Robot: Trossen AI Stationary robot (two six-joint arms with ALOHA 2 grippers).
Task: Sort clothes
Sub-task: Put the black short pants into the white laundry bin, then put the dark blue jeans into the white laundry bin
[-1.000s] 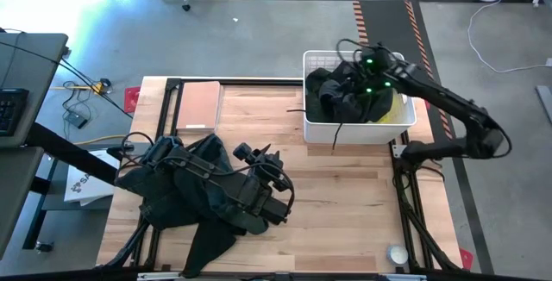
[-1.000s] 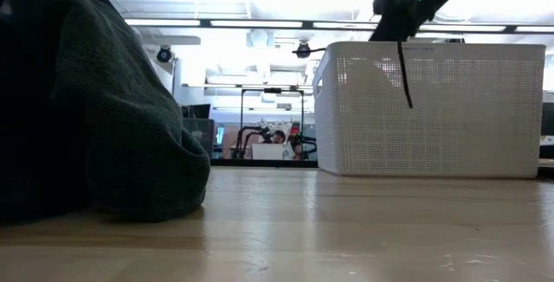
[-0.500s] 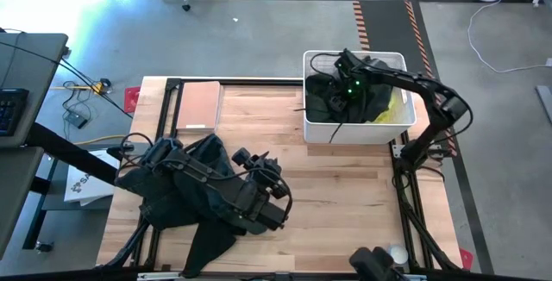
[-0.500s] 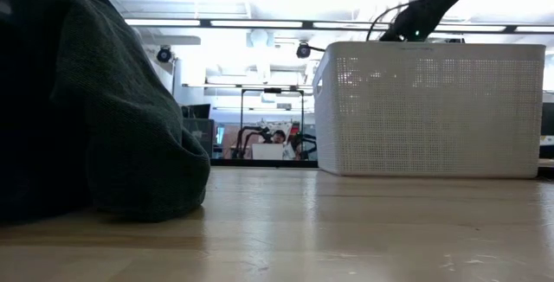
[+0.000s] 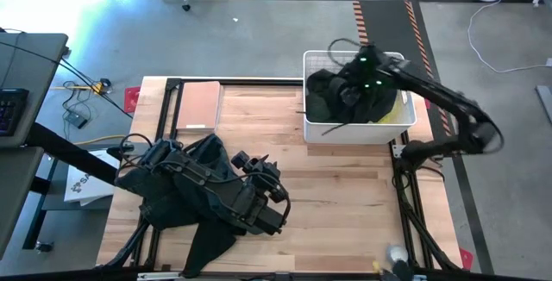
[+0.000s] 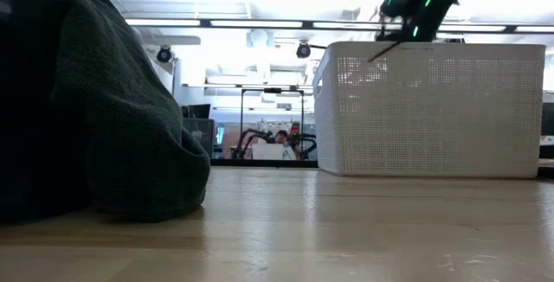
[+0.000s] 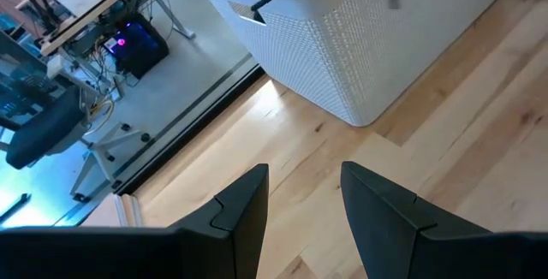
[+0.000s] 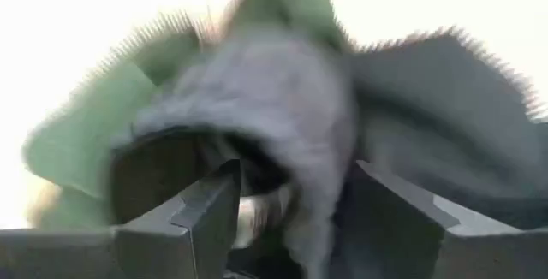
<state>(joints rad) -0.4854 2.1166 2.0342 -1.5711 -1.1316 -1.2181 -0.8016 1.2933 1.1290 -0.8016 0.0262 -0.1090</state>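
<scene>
We see a wooden table (image 5: 336, 195) with a pile of dark clothes (image 5: 185, 199) spread over its near left part; in the low view that pile (image 6: 95, 100) fills the left side. At the far right stands a white basket (image 5: 358, 130) with more dark clothes (image 5: 345, 96) heaped inside and a bit of yellow fabric (image 5: 398, 110) at its right edge. A tan board (image 5: 198, 104) lies flat at the far left of the table.

Our left gripper (image 7: 301, 198) hangs over the bare wood between pile and basket, its fingers apart and holding nothing. Our right gripper (image 8: 291, 202) is over the basket, its fingers spread with grey and green cloth (image 8: 282, 99) bunched right in front of them; we cannot tell whether they grip it.
</scene>
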